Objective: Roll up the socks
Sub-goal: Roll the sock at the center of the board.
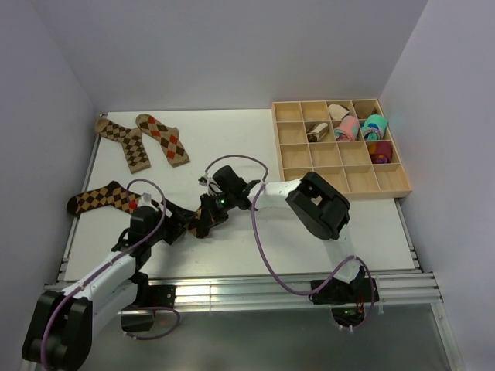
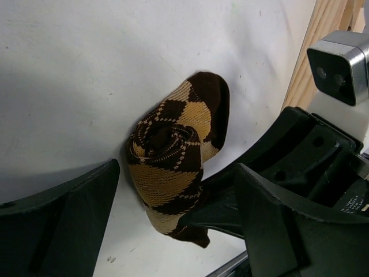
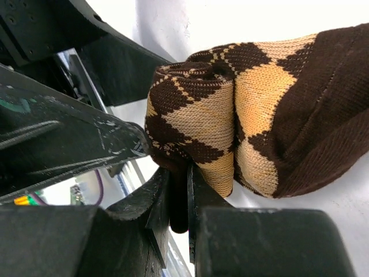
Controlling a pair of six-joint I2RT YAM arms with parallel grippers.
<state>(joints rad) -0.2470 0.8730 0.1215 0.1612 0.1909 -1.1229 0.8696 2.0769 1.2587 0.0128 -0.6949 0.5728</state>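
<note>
Right fingers [image 3: 158, 202] pinching argyle sock [image 3: 230, 115], apparently half-rolled

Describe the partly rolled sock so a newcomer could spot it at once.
On the white table, look left of centre, toward the near edge. The brown-and-tan argyle sock sits there, an edge pinched in the jaws of the right gripper. Unlike the three flat socks farther left, it is wound into a stubby coil.

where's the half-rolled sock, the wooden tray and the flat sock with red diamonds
half-rolled sock [image 2: 170, 170], left wrist view, on the coiled part
wooden tray [image 1: 360, 179], top external view, bare floor of an empty near compartment
flat sock with red diamonds [image 1: 161, 139], top external view, middle of its length
</note>
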